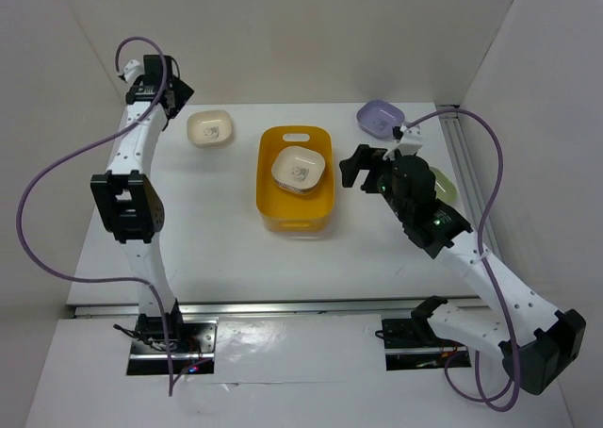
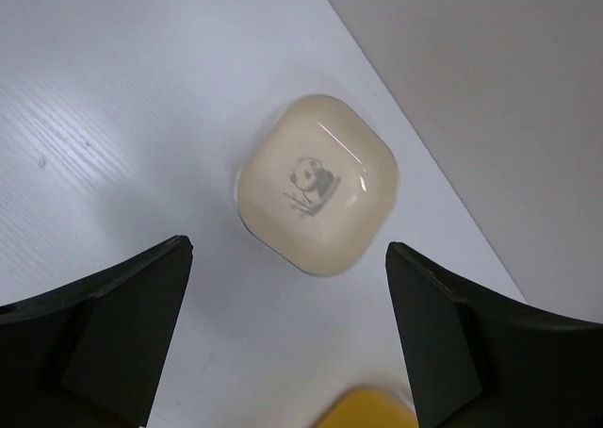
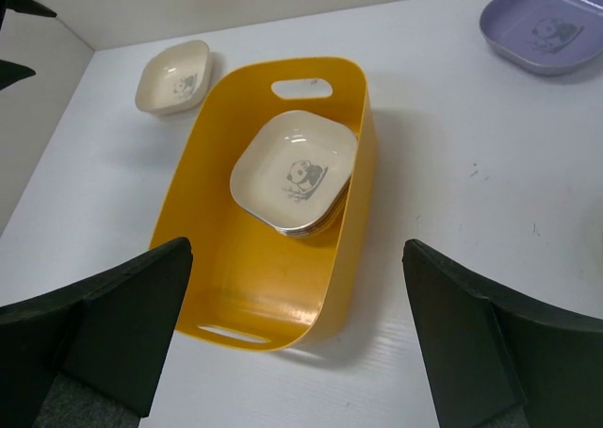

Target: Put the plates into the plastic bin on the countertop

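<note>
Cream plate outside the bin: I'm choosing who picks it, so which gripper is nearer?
Left. The left gripper is just left of the cream plate; the right gripper is beyond the plastic bin.

My left arm (image 1: 143, 260) and right arm (image 1: 497, 282) are white links with black joint housings. A purple cable (image 1: 21, 216) loops off each, and my fingers (image 2: 104, 334) are matte black.

The left arm (image 1: 132, 202) stretches from its near base up to the far left, bent slightly at the elbow, and the left gripper (image 1: 175, 92) points downward with its jaws spread wide. The right arm (image 1: 471, 258) leans from the near right toward the centre. The right gripper (image 1: 351, 167) is likewise wide apart, tilted downward and facing left.
</note>
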`<action>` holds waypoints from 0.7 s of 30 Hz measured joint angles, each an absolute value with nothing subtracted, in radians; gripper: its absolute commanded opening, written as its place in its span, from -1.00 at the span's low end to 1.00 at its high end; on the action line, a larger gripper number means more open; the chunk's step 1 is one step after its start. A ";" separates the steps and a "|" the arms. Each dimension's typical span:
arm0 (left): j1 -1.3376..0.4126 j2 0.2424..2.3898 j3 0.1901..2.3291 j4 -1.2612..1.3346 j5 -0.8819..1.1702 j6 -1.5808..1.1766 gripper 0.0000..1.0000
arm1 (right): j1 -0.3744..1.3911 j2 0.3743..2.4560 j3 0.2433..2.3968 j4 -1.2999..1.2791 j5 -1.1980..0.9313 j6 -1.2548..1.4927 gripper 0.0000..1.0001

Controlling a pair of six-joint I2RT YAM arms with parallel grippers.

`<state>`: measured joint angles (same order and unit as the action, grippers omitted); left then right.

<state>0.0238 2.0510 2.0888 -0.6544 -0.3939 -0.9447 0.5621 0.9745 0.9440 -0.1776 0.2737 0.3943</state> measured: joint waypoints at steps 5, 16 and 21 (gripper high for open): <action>0.149 2.193 2.150 -0.659 -0.289 -0.899 0.87 | 0.559 0.982 0.921 -0.178 0.260 0.394 1.00; 0.187 2.357 2.124 -0.579 -0.070 -0.839 0.82 | 0.549 0.992 0.913 -0.176 0.250 0.388 1.00; 0.148 2.373 2.125 -0.519 -0.030 -0.834 0.68 | 0.541 1.023 0.913 -0.177 0.250 0.384 1.00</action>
